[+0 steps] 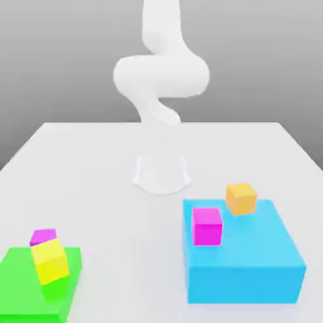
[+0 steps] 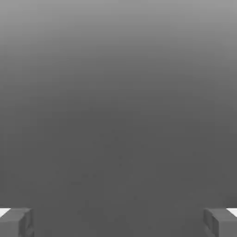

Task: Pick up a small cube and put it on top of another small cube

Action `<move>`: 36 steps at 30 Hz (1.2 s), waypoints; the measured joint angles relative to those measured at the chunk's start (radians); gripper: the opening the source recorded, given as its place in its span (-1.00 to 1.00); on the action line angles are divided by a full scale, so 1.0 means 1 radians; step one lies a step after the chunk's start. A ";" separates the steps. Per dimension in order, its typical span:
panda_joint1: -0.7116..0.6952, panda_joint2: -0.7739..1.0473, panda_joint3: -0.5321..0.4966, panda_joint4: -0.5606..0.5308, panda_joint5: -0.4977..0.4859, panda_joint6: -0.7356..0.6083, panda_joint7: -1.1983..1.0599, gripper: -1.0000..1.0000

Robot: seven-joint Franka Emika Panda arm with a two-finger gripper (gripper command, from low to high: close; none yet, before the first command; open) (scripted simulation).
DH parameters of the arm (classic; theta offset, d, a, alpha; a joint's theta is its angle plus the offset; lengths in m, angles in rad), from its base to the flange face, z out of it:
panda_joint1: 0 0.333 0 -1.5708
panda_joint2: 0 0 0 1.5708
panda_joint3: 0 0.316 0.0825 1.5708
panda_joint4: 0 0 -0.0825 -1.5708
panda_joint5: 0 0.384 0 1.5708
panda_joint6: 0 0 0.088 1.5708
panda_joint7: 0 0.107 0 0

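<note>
I see the hand (image 2: 118,222) with fingers wide apart, gripping nothing; the small cube (image 1: 42,236) sits on the table behind the yellow cube (image 1: 50,260) on the green block (image 1: 25,290).

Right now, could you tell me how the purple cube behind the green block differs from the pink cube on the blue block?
The purple cube is about the same size as the pink cube. The purple cube sits on the table behind the green block, at the exterior view's left, right behind a tilted yellow cube; the pink cube stands on the blue block, at the right, apart from the orange cube. The purple cube is partly hidden; the pink cube shows fully. Both are plain magenta-toned cubes, but only the pink one rests on a larger block.
</note>
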 joint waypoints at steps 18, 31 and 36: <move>-0.032 0.658 -0.455 -0.271 0.185 0.352 -0.704 0.00; -0.315 1.042 -0.249 -0.300 0.479 0.586 -1.101 0.00; -0.365 1.081 -0.189 -0.289 0.526 0.614 -1.138 -1.00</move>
